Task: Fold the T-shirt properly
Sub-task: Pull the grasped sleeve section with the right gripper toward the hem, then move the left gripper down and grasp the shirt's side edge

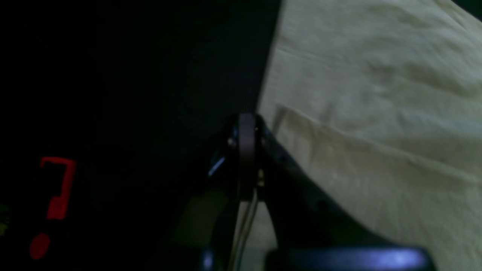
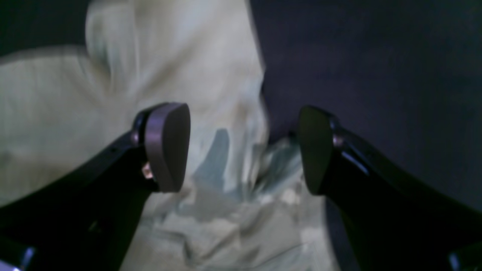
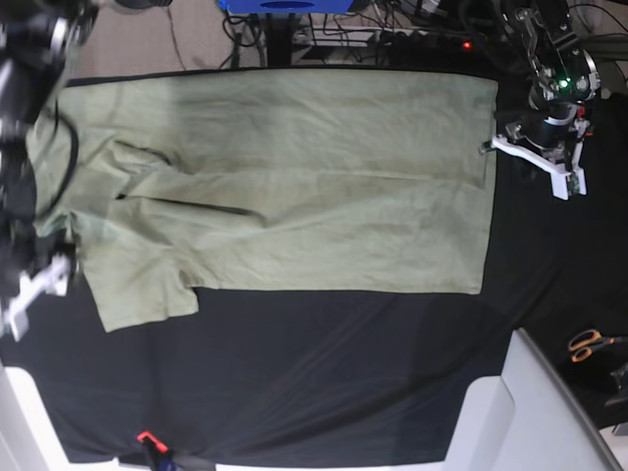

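Right pincer [image 2: 244, 148]: jaws stand wide apart, nothing between the pads. One pad [image 2: 167, 146] hangs over pale green fabric; the other is over the black cloth [image 2: 376, 67], just past the fabric's edge. The T-shirt [image 2: 180, 67] lies bunched and wrinkled directly below the gap. The wrist view is blurred, so contact between pads and fabric cannot be confirmed. In the base view this pincer sits at the collar-and-sleeve end of the shirt, on that view's left, and is smeared there.

Left pincer [image 1: 246, 150]: jaws pressed together, no gap visible. The tip sits right at the straight edge of the shirt, where green fabric meets black cloth. Whether any fabric is pinched between the jaws cannot be told; the tip is dark and close to the lens. In the base view it is at the hem end, on that view's right, beside the shirt's upper corner.

T-shirt [image 3: 294, 186]: spread flat on the black cloth [image 3: 324, 373] covering the desk, lengthwise across the base view, hem to the right, sleeves to the left. One sleeve juts out at lower left. A long crease runs across the body.

Surroundings: orange-handled scissors [image 3: 592, 343] lie at the right edge, well apart from the shirt.
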Controlling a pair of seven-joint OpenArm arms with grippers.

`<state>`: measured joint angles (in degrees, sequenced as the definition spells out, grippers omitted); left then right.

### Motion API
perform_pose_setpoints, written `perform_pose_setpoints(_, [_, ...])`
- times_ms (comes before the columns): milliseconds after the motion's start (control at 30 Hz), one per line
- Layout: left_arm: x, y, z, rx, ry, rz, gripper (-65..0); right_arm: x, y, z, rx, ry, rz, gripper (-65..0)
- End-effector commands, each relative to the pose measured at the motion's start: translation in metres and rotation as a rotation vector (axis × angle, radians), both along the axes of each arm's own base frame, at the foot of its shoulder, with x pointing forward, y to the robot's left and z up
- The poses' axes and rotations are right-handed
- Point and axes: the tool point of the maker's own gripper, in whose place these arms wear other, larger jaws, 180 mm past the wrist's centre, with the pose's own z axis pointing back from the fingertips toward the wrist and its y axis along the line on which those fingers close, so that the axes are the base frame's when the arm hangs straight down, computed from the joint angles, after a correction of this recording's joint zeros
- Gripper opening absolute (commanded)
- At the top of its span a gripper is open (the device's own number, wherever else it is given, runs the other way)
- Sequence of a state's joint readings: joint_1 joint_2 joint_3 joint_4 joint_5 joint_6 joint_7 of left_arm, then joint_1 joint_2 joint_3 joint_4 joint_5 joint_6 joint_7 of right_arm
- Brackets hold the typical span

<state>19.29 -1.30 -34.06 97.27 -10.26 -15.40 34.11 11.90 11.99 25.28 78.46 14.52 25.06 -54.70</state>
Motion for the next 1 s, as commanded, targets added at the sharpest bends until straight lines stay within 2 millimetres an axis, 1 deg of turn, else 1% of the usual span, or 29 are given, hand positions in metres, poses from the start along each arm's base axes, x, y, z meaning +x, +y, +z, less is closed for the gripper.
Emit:
perform_pose_setpoints(0, [0.005, 0.001, 0.008, 0.013, -0.029, -0.010, -65.0, 0.020, -0.012, 0.015, -0.044, -0.028, 0.004, -22.4])
perform_pose_setpoints(67, [0.005, 0.001, 0.008, 0.013, -0.029, -0.010, -65.0, 0.044, -0.011, 0.010, -0.079, 0.004, 0.040, -22.4])
perform_pose_setpoints(100, [0.005, 0.001, 0.008, 0.013, -0.029, -0.010, -65.0, 0.050, -0.011, 0.005, -0.098, 0.025, 0.056, -22.4])
perform_pose_setpoints(167, [0.004, 0.001, 0.008, 0.013, -0.028, -0.010, -65.0, 0.060, -0.006, -0.013, -0.121, 0.084, 0.092, -22.4])
perform_pose_setpoints(267, [0.004, 0.001, 0.008, 0.013, -0.028, -0.010, -65.0, 0.070, -0.001, -0.034, -0.124, 0.148, 0.119, -22.4])
perform_pose_setpoints(367, [0.003, 0.001, 0.007, 0.012, -0.025, -0.010, -65.0, 0.071, 0.002, -0.051, -0.115, 0.188, 0.125, -22.5])
perform_pose_setpoints(400, [0.003, 0.002, 0.007, 0.014, -0.025, -0.011, -65.0, 0.071, 0.003, -0.055, -0.110, 0.198, 0.129, -22.5])
perform_pose_setpoints(467, [0.003, 0.002, 0.007, 0.014, -0.025, -0.011, -65.0, 0.067, -0.003, -0.062, -0.120, 0.225, 0.101, -22.7])
perform_pose_setpoints(533, [0.002, 0.002, 0.007, 0.014, -0.023, -0.011, -65.0, 0.064, -0.013, -0.063, -0.142, 0.231, 0.040, -22.7])
perform_pose_setpoints(667, [0.002, 0.002, 0.002, 0.004, -0.013, -0.006, -65.0, 0.058, -0.015, -0.067, -0.146, 0.247, 0.030, -22.7])
perform_pose_setpoints(733, [0.001, 0.002, -0.001, 0.000, -0.006, -0.004, -65.0, 0.051, -0.022, -0.068, -0.151, 0.282, 0.020, -22.7])
perform_pose_setpoints(767, [0.001, 0.002, -0.001, 0.000, -0.006, -0.004, -65.0, 0.049, -0.022, -0.068, -0.148, 0.294, 0.018, -23.0])
perform_pose_setpoints(800, [0.001, 0.002, -0.001, 0.000, -0.006, -0.004, -65.0, 0.048, -0.022, -0.069, -0.147, 0.301, 0.018, -24.5])
perform_pose_setpoints(900, [0.001, 0.002, -0.001, 0.000, -0.006, -0.004, -65.0, 0.040, -0.022, -0.075, -0.147, 0.323, 0.019, -32.3])
perform_pose_setpoints(967, [0.001, 0.002, -0.001, 0.001, -0.006, -0.004, -65.0, 0.034, -0.022, -0.079, -0.146, 0.346, 0.019, -35.0])
